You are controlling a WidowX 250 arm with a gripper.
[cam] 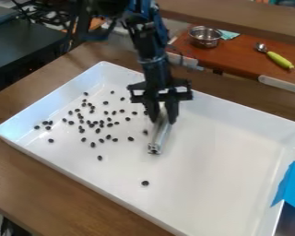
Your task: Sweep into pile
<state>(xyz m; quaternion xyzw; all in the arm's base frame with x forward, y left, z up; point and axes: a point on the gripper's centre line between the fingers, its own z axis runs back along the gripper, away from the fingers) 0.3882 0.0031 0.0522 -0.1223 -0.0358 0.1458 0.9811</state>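
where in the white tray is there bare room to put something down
The widest bare patch of the tray lies between the metal bar in the gripper and the wall with the blue piece. It's crowded left of the bar, strewn with dark beans; a lone bean sits towards the near wall.

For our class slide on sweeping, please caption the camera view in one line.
The gripper holds a pale bar in a white tray, beside scattered dark beans.

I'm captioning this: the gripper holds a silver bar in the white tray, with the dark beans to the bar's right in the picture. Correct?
The side is wrong: the camera view shows the dark beans left of the silver bar. The gripper does hold it in the white tray.
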